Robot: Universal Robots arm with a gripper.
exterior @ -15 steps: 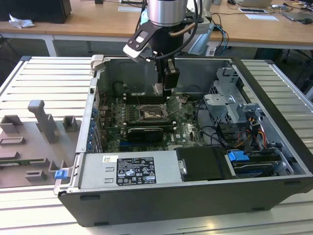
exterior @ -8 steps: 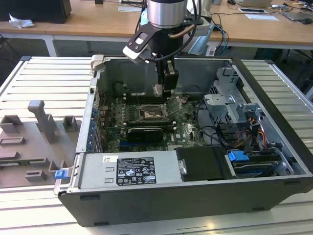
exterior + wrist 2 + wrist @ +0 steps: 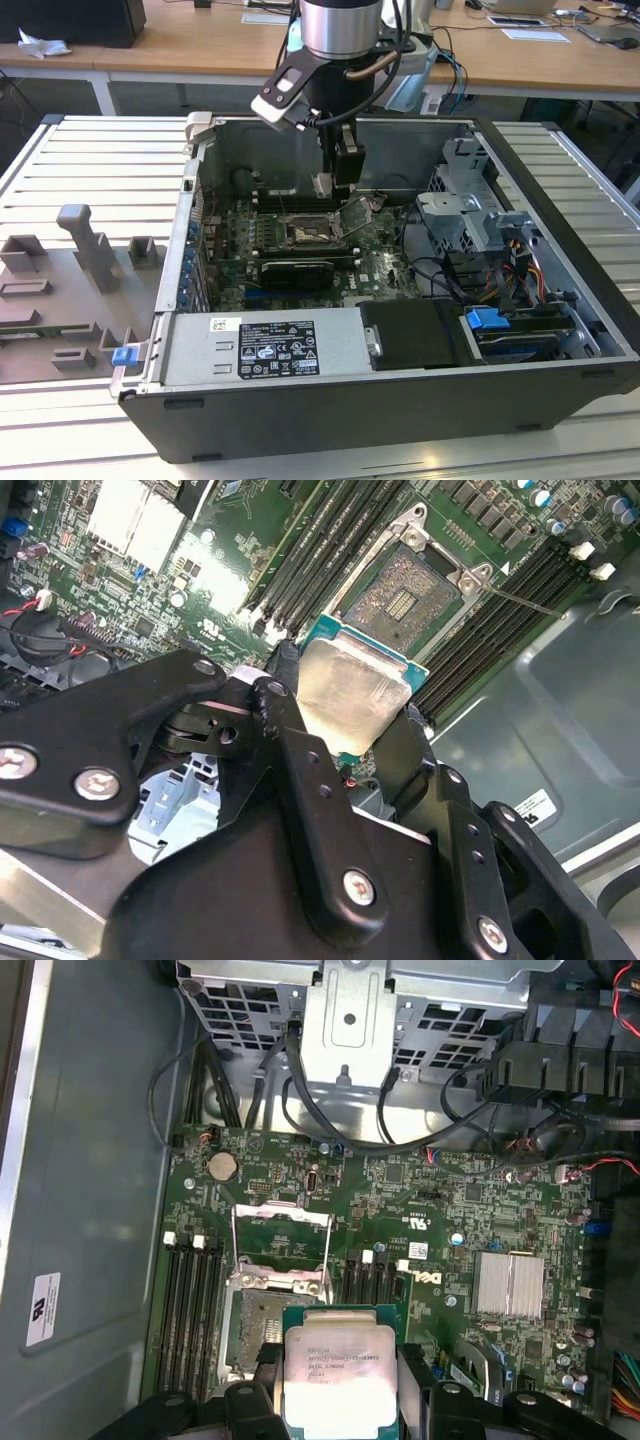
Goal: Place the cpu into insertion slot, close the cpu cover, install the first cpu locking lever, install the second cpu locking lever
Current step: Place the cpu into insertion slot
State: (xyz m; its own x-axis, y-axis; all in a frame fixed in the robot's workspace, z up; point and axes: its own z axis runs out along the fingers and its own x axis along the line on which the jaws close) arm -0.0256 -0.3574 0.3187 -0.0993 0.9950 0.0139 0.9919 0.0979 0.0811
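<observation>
Power supply (image 3: pixel 262 350) up front in the exterior view, lying along the near wall of the open computer case (image 3: pixel 400 425) on the slatted tabletop (image 3: pixel 90 160). Behind it the pincer (image 3: pixel 333 186) hangs over the green board (image 3: pixel 385 265), and the insertion slot (image 3: pixel 310 232) sits below it, a touch toward the exterior view's left.

Over to the second wrist view: the black fingers (image 3: pixel 285 680) are clenched on the cpu (image 3: pixel 350 695), gripping two opposite edges, pale metal face toward the camera. It's clear of the board, not seated. The insertion slot (image 3: pixel 400 600) lies open just past its far edge.

Now the first wrist view: the cpu (image 3: pixel 335 1375) hangs flat between the fingers, hiding one side of the insertion slot (image 3: pixel 248 1325). The slot looks offset from the cpu toward the memory slots (image 3: pixel 190 1310) nearest the grey case wall, not squarely under it. The cpu cover (image 3: pixel 285 1280) stands swung up at the slot's far side, out of the way.
</observation>
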